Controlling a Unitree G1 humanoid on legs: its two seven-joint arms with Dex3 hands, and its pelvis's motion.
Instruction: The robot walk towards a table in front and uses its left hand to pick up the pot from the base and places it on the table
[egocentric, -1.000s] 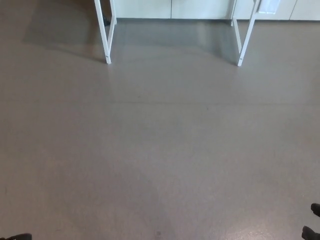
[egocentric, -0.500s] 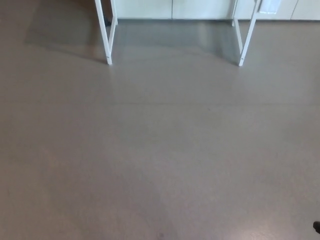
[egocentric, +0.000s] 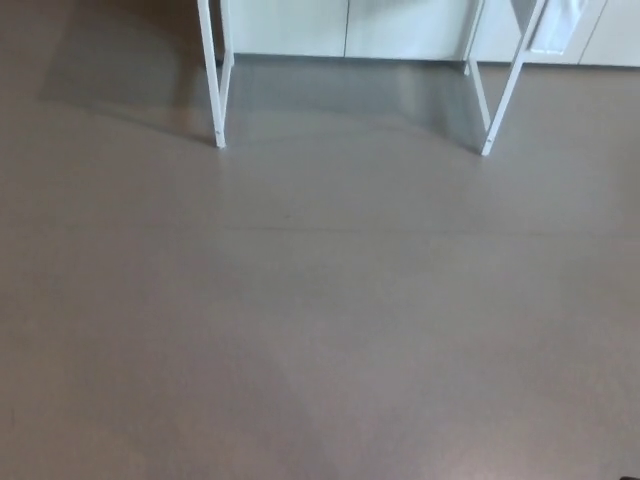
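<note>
Neither the pot nor its base shows in the head view. Only the lower part of the table is visible at the top of the picture: a white left leg (egocentric: 211, 75) and a white right leg (egocentric: 506, 95), standing on the grey floor (egocentric: 320, 300). The tabletop is cut off above the frame. Neither of my hands is in the picture.
White cabinet fronts (egocentric: 345, 25) run along the wall behind the table legs. A white object (egocentric: 556, 28) hangs near the right leg at the top right. The table's shadow falls on the floor to the left of the left leg.
The whole picture has shifted down a little, so the table legs sit lower in frame: the camera has moved closer. The dark tips at the bottom corners have left the view.
</note>
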